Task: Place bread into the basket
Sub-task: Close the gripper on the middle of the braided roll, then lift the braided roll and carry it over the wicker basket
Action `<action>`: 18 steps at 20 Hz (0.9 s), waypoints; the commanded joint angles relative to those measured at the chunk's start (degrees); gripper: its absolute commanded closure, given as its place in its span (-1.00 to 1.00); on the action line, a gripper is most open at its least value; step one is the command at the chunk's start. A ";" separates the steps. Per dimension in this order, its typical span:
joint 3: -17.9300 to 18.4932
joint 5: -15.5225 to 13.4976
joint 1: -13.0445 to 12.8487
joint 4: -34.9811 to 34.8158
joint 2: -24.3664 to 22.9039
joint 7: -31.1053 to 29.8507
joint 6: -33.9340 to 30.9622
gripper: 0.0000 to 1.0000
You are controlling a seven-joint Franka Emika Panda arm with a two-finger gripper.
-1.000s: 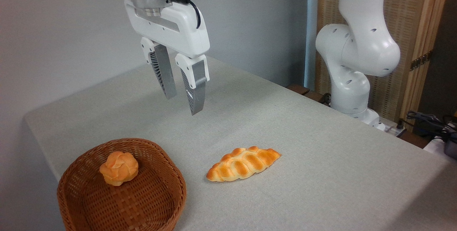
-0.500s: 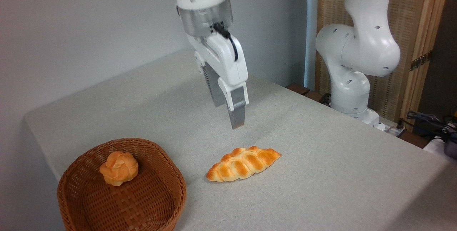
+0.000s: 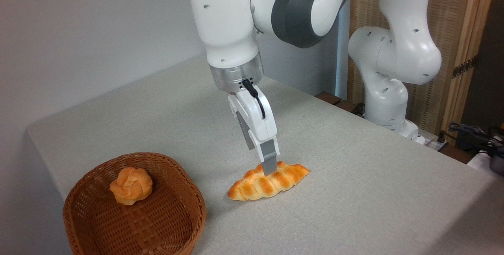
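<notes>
The gripper is lowered onto the middle of the bread, which lies on the table beside the basket, presumably for a balanced lift; it is fully open and holds nothing yet.

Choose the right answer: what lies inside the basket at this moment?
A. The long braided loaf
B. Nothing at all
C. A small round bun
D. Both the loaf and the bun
C: only the small round bun sits in the basket; the loaf lies on the table to its right, under the gripper.
</notes>
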 commanded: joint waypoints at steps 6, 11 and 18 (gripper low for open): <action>-0.10 2.43 -0.73 -5.52 0.54 -0.44 7.69 -1.00; -0.28 2.60 -0.90 -7.64 0.89 -1.23 9.80 -0.99; -0.89 2.60 -0.90 -7.90 2.03 -2.28 10.51 -0.16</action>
